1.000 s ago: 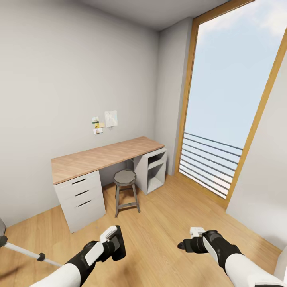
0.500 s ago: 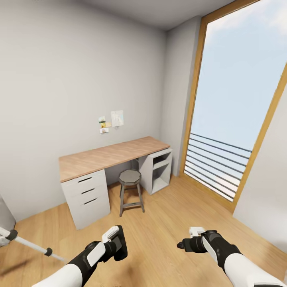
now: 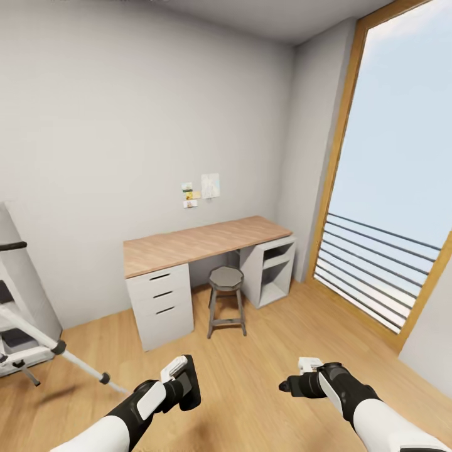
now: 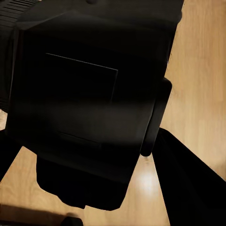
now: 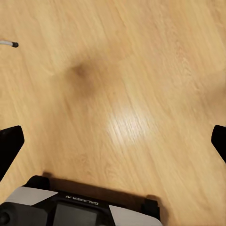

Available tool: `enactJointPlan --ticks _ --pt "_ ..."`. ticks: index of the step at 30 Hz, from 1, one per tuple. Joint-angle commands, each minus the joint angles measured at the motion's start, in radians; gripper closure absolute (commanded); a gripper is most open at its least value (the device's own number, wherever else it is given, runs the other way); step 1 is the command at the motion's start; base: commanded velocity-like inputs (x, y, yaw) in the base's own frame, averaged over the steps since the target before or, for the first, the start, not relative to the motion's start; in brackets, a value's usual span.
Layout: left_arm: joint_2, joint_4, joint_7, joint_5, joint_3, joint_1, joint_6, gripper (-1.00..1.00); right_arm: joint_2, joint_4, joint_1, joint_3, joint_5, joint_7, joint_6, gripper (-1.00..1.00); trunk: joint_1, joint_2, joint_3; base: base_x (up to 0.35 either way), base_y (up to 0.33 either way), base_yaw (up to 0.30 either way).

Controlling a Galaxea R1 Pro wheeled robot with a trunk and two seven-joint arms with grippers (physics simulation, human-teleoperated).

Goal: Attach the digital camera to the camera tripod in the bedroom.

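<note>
In the head view the bedroom shows a wood-topped desk (image 3: 201, 246) against the far grey wall, its three drawers on the left shut so their contents cannot be told, and its open cubby (image 3: 274, 274) on the right looks bare on both shelves; a grey stool (image 3: 226, 300) stands in front. The camera tripod (image 3: 47, 342) leans in at the far left, one silver leg running down to the plank floor, with nothing mounted that can be made out, so the attaching looks undone. The left gripper (image 3: 184, 376) hangs low and near, clenched around the digital camera (image 3: 187, 383); the right gripper (image 3: 292, 384) hangs at the near right. In the left wrist view the digital camera (image 4: 89, 103) sits as a black box between the fingers. In the right wrist view the right gripper (image 5: 113, 136) has its fingers spread wide over bare wood floor (image 5: 141, 84), holding nothing.
</note>
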Motion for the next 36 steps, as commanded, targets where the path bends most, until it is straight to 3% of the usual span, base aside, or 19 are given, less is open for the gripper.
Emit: enactJointPlan --ticks 1,36 --pt "0.000 -0.001 0.002 0.006 -0.006 0.000 0.002 1.00 -0.001 -0.002 0.000 0.001 0.001 0.004 0.005 -1.00 0.000 -0.001 0.000 0.000 0.000 0.269" --pt "0.000 0.001 0.002 0.015 -0.005 -0.001 0.001 1.00 0.018 -0.002 0.000 0.001 0.001 0.003 0.004 -1.00 0.000 -0.001 0.000 0.000 0.000 0.271"
